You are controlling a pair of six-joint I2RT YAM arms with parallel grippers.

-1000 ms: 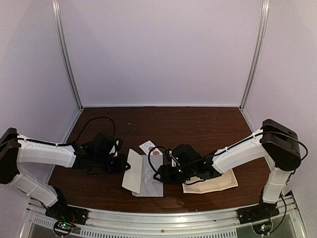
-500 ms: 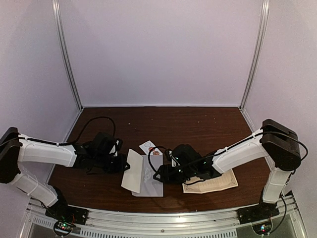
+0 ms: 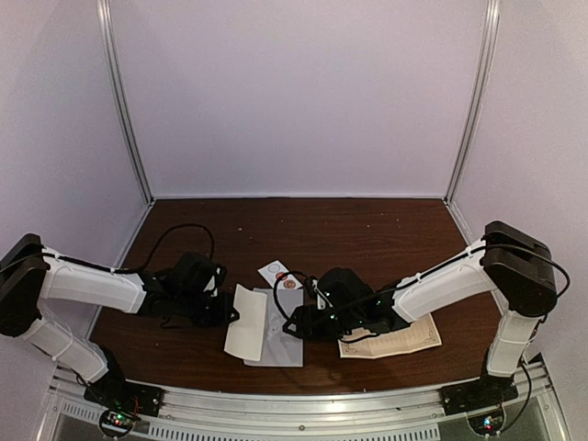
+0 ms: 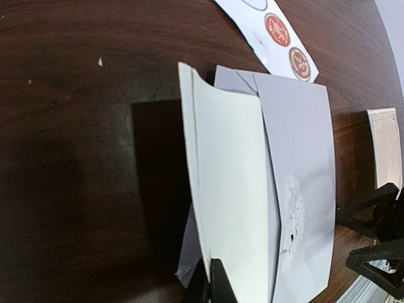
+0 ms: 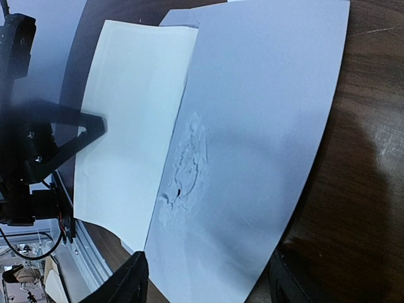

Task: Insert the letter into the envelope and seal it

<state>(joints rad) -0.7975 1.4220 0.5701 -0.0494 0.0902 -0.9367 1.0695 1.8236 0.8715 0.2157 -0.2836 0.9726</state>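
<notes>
The pale grey envelope [image 3: 280, 333] lies flat near the table's front edge. Its whitish flap [image 4: 230, 202] stands lifted along the left side. My left gripper [image 4: 211, 274] is shut on the flap's edge and holds it up; from above the left gripper [image 3: 231, 313] sits just left of the envelope. My right gripper [image 5: 203, 283] is open, both fingers at the envelope's [image 5: 265, 120] right edge, and grips nothing. The cream letter [image 3: 404, 338] with a patterned border lies on the table to the right, partly under my right arm.
A small white strip with round red stickers [image 3: 278, 274] lies just behind the envelope, and the same sticker strip [image 4: 278, 35] shows in the left wrist view. A metal rail runs along the table's front edge, and pale walls close in the back and sides.
The left gripper has moved slightly lower, and the flap looks about the same from above. The right arm has not moved.
</notes>
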